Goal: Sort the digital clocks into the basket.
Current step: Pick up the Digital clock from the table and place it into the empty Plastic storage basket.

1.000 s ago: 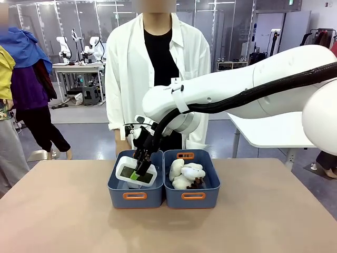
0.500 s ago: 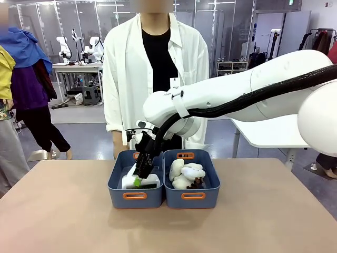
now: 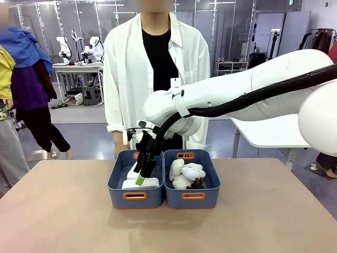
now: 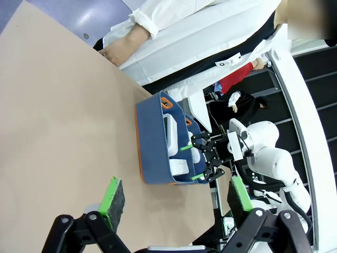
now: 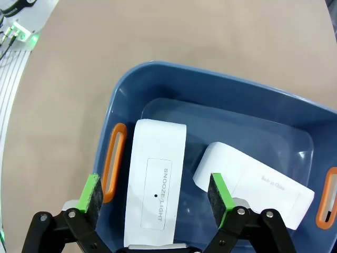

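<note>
The right end effector (image 3: 141, 177) is reaching down into the basket (image 3: 117, 191), with its jaws standing wide apart and holding nothing. In the right wrist view, one digital clock (image 5: 157, 195) is lying straight ahead of this end effector, between its two green pads (image 5: 91, 196). A strip of blue basket floor is showing on either side of the clock, so neither pad is touching it. The clock's "SNOOZE/LIGHT" face is pointing up toward the wrist. A second digital clock (image 5: 253, 185) is resting just outside one pad, lying at an angle to the first, with small print facing up. An orange handle (image 5: 114, 161) is sitting in the basket wall just inside the other pad.

In the front view, a second basket (image 3: 210, 191) is standing against the first, on the side of the end effector toward the right arm's own base, and cream plush toys (image 3: 185, 174) are piled in it. A person (image 3: 152, 68) in a white coat is standing beyond the end effector, at the far edge of the table (image 3: 63, 221).

The left end effector (image 4: 176, 197) is hanging above the table with its jaws spread wide and nothing between them. Both baskets are sitting well ahead of it.
</note>
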`<state>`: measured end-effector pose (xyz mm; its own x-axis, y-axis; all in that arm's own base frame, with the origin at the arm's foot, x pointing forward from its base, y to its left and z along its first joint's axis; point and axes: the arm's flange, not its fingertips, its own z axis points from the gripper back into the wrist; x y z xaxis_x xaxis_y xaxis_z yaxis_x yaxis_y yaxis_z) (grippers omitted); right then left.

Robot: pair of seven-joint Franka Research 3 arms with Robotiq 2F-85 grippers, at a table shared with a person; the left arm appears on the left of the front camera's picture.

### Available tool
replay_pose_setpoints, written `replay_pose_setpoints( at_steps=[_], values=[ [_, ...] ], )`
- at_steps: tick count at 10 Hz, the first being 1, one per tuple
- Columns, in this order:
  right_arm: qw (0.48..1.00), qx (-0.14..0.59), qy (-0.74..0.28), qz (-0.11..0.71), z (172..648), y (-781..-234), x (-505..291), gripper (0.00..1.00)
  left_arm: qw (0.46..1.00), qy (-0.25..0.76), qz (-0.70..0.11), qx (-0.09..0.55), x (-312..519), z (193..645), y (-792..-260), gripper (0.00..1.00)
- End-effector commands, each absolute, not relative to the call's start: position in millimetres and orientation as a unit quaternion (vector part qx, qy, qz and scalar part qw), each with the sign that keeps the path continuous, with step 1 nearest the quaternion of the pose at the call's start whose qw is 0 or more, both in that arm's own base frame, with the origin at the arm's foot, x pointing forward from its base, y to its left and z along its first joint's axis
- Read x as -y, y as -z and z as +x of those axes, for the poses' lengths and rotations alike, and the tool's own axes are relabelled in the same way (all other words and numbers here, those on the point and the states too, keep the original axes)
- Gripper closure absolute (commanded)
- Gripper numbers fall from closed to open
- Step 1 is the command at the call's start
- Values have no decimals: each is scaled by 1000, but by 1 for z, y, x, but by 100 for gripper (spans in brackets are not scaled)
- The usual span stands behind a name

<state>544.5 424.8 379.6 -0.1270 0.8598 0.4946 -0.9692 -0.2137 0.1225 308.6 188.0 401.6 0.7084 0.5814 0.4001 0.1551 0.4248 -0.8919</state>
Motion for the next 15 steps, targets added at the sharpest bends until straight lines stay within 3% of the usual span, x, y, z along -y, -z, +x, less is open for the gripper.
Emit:
replay_pose_setpoints(
  at_steps=[1,7,9,15],
  values=[
    [628,106,-737,224,535,-391,-409,0,762,-142,-524,352,-189,306,-406,0],
    [617,113,-741,240,546,-378,-422,0,762,-142,-524,352,-189,306,-406,0],
    [615,175,-711,294,514,-409,-379,0,762,-142,-524,352,-189,306,-406,0],
    [623,156,-714,280,538,-410,-394,0,762,-142,-524,352,-189,306,-406,0]
  ],
)
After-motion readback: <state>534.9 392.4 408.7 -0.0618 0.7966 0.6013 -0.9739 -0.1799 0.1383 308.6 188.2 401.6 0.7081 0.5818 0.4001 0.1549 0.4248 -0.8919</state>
